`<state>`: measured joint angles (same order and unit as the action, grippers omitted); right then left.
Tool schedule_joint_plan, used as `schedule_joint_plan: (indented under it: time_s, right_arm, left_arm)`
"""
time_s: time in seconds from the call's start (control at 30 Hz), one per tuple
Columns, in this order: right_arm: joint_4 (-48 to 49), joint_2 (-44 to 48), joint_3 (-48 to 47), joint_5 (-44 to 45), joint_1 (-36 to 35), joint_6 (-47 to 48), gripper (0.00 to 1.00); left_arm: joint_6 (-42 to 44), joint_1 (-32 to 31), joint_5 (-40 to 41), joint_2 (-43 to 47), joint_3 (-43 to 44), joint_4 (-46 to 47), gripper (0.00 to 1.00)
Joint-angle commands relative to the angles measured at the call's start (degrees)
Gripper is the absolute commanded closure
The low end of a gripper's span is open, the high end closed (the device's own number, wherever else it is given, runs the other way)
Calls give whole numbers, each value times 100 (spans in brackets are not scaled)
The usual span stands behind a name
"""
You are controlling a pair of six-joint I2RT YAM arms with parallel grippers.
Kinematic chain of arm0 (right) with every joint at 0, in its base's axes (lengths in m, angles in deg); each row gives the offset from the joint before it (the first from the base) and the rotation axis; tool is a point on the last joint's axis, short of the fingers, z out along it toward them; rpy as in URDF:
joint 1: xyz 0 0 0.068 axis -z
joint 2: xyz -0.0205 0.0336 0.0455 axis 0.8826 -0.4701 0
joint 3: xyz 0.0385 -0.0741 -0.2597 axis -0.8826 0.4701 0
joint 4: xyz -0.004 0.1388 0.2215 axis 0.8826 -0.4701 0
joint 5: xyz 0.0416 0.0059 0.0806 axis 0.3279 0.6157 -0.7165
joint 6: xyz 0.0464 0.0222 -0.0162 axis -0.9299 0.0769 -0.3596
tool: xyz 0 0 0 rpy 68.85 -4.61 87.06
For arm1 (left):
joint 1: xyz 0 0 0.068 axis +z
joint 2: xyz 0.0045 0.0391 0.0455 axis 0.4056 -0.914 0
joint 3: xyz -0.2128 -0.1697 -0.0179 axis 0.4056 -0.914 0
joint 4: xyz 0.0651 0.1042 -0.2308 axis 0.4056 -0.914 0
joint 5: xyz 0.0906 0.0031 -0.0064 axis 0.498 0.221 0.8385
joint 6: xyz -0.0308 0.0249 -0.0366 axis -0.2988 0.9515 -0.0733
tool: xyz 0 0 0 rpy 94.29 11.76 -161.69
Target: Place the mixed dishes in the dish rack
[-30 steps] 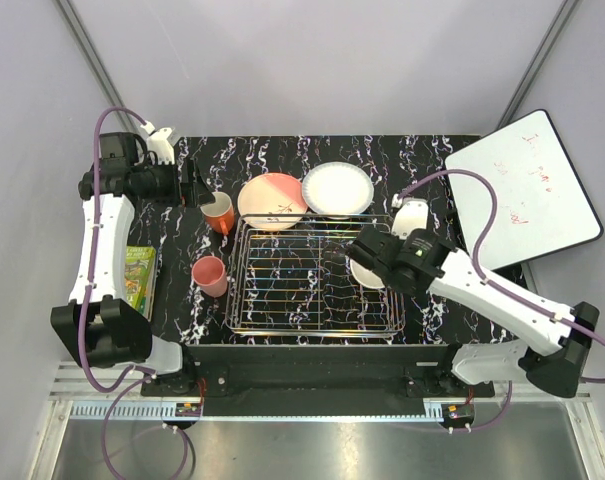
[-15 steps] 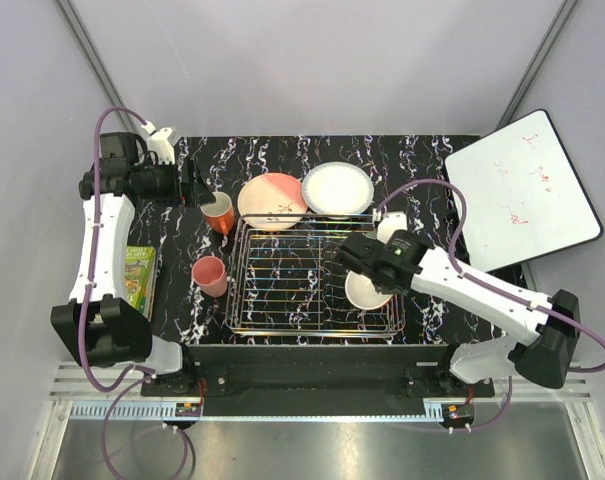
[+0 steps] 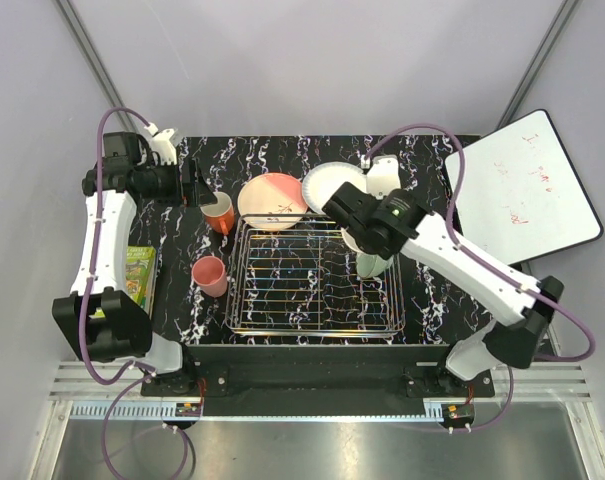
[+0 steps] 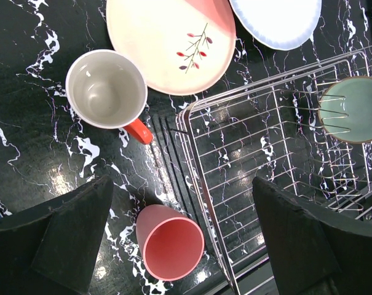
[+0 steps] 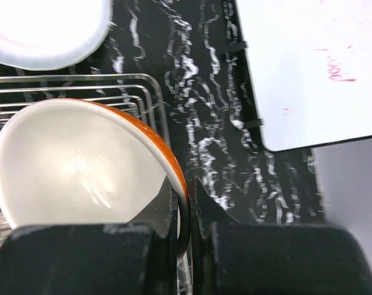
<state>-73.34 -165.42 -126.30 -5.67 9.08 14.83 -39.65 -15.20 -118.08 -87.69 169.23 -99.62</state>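
The right jaws are clamped on the rim of the orange bowl [image 5: 81, 166], holding it over the far right corner of the dish rack [image 3: 282, 290], which sits by the near edge of the desk [image 3: 242, 160]. The pale green bowl [image 3: 373, 266] rests in the rack's right side. The left jaws gape wide and empty above the orange mug [image 4: 107, 89], toward the desk's far left corner.

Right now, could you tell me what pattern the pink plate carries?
The plate carries a red leafy sprig, clearest in the left wrist view.
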Motion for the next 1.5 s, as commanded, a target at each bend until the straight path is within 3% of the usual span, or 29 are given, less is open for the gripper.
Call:
schedule_joint_plan:
  time_s: [0.0, 0.27, 0.47, 0.6, 0.83, 1.0, 1.23, 1.33, 1.4, 1.47]
  right_arm:
    - [-1595, -73, -185, 428, 164, 713, 100]
    - [-1578, -187, -756, -1136, 138, 1338, 100]
    - [-1604, -556, -415, -2279, -292, 1294, 100]
    - [-1595, -460, 359, -2447, -460, 1136, 100]
    - [-1569, -539, 464, -2420, -451, 697, 99]
    - [-920, -600, 1281, -2745, -460, 591, 96]
    - [-277, -592, 1951, -2650, -442, 476, 84]
    - [-102, -556, 1898, -2553, -425, 459, 70]
    - [65, -469, 1889, -2526, -381, 485, 55]
    - [136, -407, 1819, -2517, -320, 520, 50]
  left_arm:
    - [133, 23, 21, 268, 5, 221, 1]
    - [64, -12, -57, 251, -31, 265, 1]
    - [134, -372, 259, 365, 171, 265, 1]
    - [90, -416, 242, 330, 172, 265, 1]
    - [125, -741, 285, 383, 215, 266, 1]
    - [134, -1119, 355, 479, 487, 213, 1]
    - [371, -1848, 724, 576, 664, 20, 1]
    - [459, -2121, 918, 620, 576, 11, 1]
    - [520, -2314, 1076, 655, 550, 10, 1]
    - [625, -2498, 1242, 699, 549, 2, 1]
